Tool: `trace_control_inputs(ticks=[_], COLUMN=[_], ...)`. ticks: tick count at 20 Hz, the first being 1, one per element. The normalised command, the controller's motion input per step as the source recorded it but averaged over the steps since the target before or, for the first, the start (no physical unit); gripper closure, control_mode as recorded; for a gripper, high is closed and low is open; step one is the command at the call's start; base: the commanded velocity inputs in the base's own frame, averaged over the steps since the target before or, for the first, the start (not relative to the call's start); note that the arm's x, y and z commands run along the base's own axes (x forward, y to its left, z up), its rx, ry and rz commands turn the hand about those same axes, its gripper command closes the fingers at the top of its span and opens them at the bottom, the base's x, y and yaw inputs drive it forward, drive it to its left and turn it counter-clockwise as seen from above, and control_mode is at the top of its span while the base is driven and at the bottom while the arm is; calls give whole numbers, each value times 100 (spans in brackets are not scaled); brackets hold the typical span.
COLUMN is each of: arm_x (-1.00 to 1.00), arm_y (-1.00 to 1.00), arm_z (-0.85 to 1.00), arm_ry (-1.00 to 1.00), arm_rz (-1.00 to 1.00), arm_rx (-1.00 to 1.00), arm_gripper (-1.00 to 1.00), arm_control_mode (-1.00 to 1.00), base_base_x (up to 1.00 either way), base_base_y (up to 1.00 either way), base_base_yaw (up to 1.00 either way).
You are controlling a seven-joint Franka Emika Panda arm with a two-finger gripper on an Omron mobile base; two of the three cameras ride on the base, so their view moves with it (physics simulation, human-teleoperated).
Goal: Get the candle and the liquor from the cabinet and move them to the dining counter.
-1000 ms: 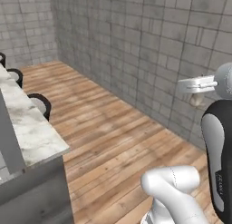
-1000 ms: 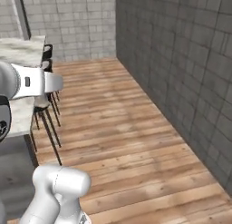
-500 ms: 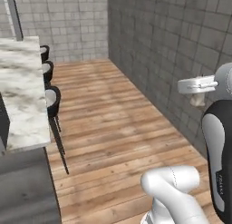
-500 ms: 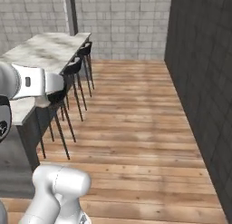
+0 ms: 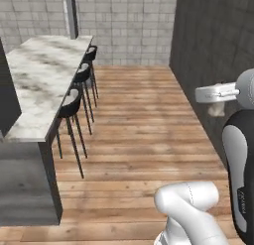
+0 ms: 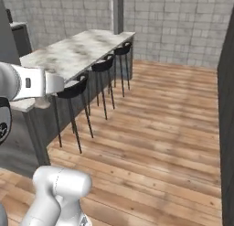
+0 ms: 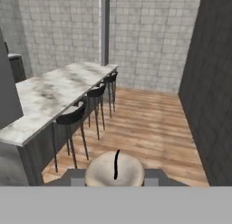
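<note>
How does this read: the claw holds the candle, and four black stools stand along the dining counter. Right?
Not quite. Three black stools stand along the dining counter, not four, as the right base view shows. The claw does hold the candle.

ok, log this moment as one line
phase: carrying | gripper: shut on candle | dining counter: ahead left, three stools alongside | liquor: unseen

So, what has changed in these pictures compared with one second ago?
The base has turned: the long white marble dining counter with its black round-seated stools swung into fuller view. Nothing was taken or released; the claw stays closed on the pale beige stubby candle.
</note>
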Motion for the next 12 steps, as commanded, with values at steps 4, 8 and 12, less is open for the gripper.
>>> trace_control_inputs(ticks=[4, 8, 12], arm_x=[0, 0, 0], arm_y=[0, 0, 0], arm_z=[0, 0, 0], arm_ry=[0, 0, 0], arm_rz=[0, 0, 0], arm_rx=[0, 0, 0], arm_gripper=[100, 100, 100], arm_control_mode=[100, 100, 100], base_base_x=[59, 89, 98], base_base_y=[-69, -43, -37], base_base_yaw=[54, 61, 62])
